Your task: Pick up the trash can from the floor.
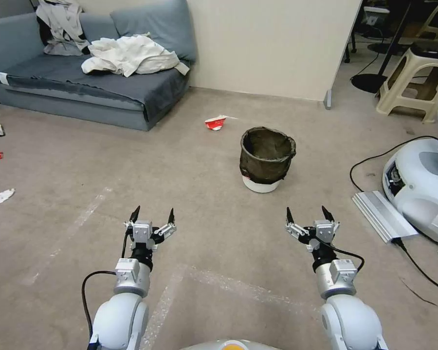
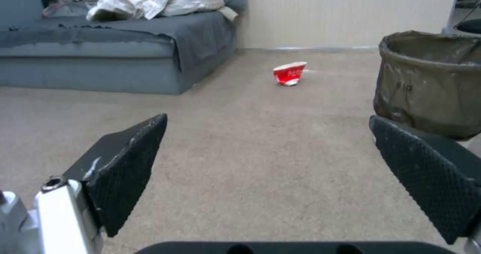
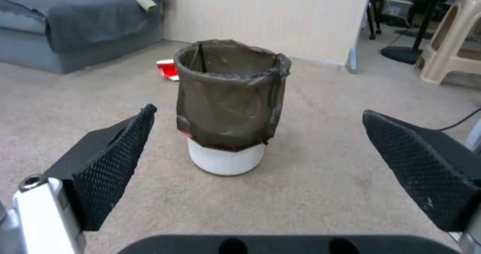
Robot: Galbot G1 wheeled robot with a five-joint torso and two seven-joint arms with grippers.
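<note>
The trash can (image 1: 266, 160) stands upright on the floor (image 1: 180, 194), a small white bin with a dark liner folded over its rim and sides. The right wrist view has the trash can (image 3: 229, 103) straight ahead, framed between black fingers (image 3: 112, 156). My right gripper (image 1: 306, 214) is open, held above the floor short of the can and a little to its right. My left gripper (image 1: 153, 214) is open too, well to the can's left, with nothing in it. From the left wrist, the trash can (image 2: 431, 81) sits off to one side.
A red-and-white paper cup (image 1: 215, 122) lies beyond the can. A blue sofa (image 1: 92, 82) with clothes stands at the back left, scraps (image 1: 4, 195) litter the left. A white robot base (image 1: 421, 180), cable and grey ramp (image 1: 382, 214) lie right, beige stools (image 1: 413, 82) behind.
</note>
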